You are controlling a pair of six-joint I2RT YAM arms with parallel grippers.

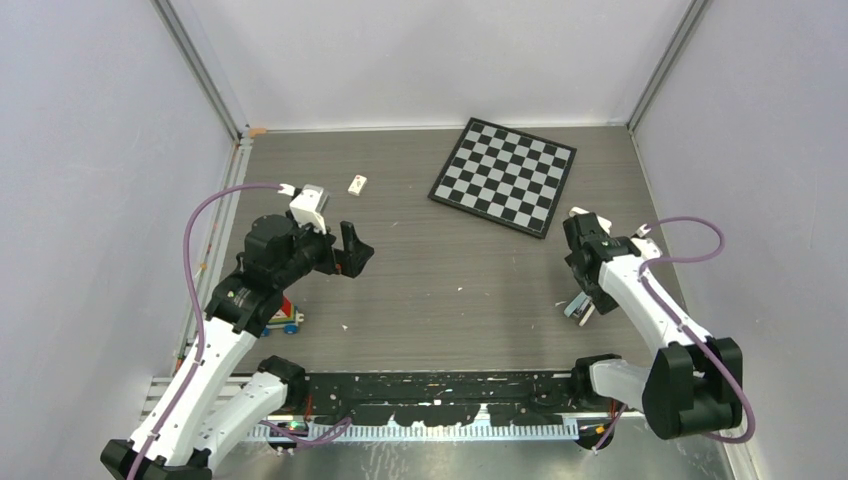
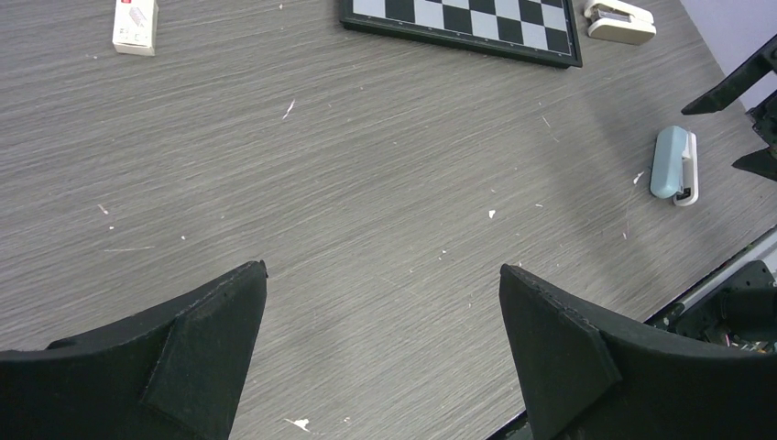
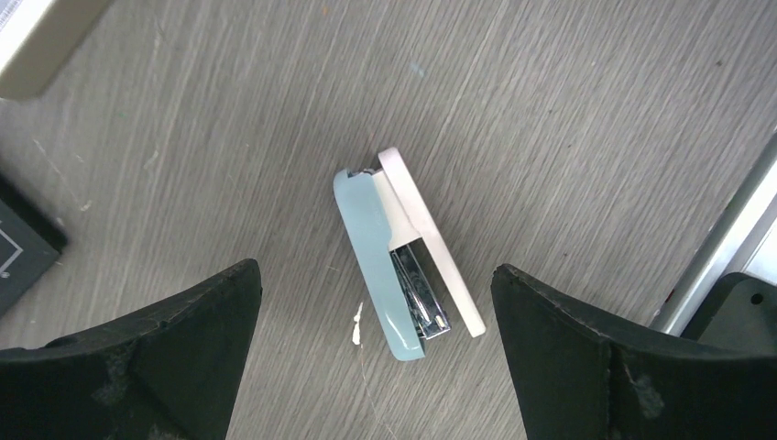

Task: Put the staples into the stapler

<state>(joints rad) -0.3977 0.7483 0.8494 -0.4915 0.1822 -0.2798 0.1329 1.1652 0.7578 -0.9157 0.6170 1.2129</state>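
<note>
Left gripper (image 2: 383, 270) jaws wide, empty, over bare table (image 1: 450, 290), left side. Right gripper (image 3: 376, 268) jaws wide, holding nothing, above pale blue stapler (image 3: 403, 261) lying on its side, near right. Staples box (image 1: 357, 183) back left; chessboard (image 1: 505, 175) back, just right of centre.

Overhead plus two wrist views; common stapler (image 3: 394, 266)
</note>
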